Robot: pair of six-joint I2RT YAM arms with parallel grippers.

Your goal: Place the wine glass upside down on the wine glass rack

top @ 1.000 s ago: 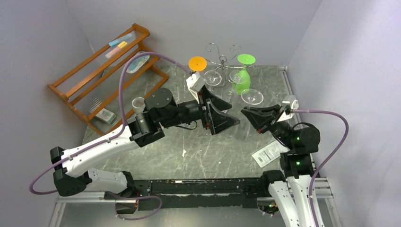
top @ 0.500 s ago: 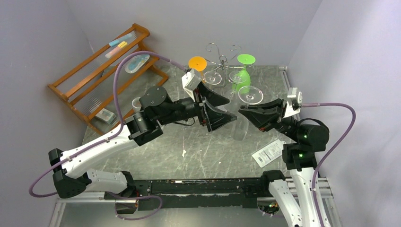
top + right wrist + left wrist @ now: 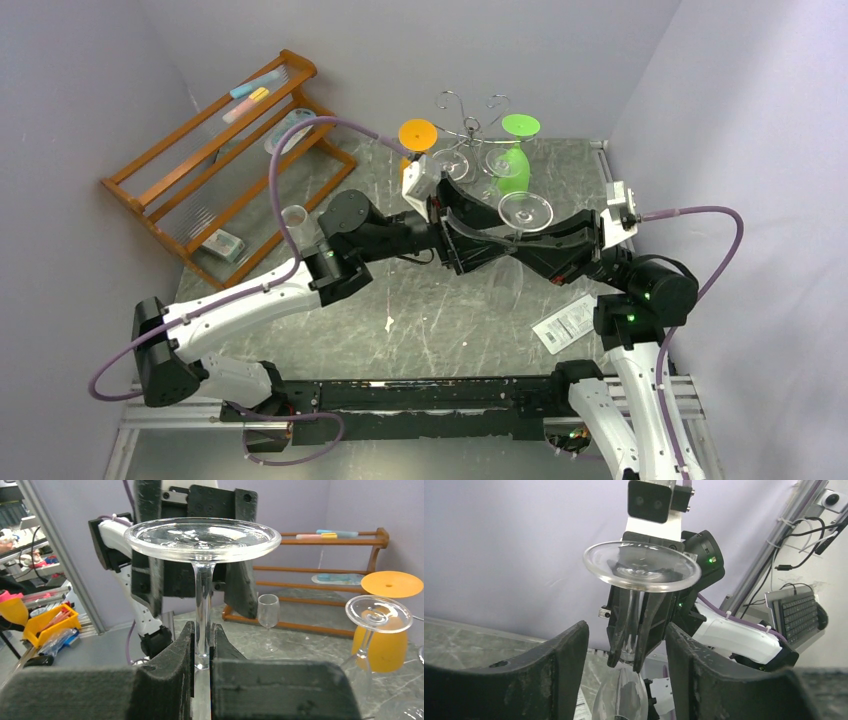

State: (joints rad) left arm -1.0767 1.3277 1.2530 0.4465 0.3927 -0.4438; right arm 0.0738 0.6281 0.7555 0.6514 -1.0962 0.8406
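Note:
The clear wine glass [image 3: 526,211] is held upside down above the table, foot up and bowl down. My right gripper [image 3: 522,246] is shut on its stem [image 3: 202,607], fingers pinching it just above the bowl. My left gripper [image 3: 482,247] is open and faces the right one; its two fingers [image 3: 566,672] stand either side of the glass without touching it. The foot [image 3: 642,572] sits above both grippers. The silver wire rack [image 3: 470,128] stands at the back, behind the grippers, with an orange glass [image 3: 418,135], a green glass [image 3: 517,150] and clear glasses hanging on it.
An orange-brown wooden shelf [image 3: 230,150] leans at the back left. A small upright glass [image 3: 293,215] stands in front of it. A white packet [image 3: 570,322] lies on the marbled table [image 3: 420,320] by the right arm. Walls close in on three sides.
My left arm has moved slightly right, so its open jaws now straddle the glass. My right gripper has moved the glass slightly left, towards the left gripper.

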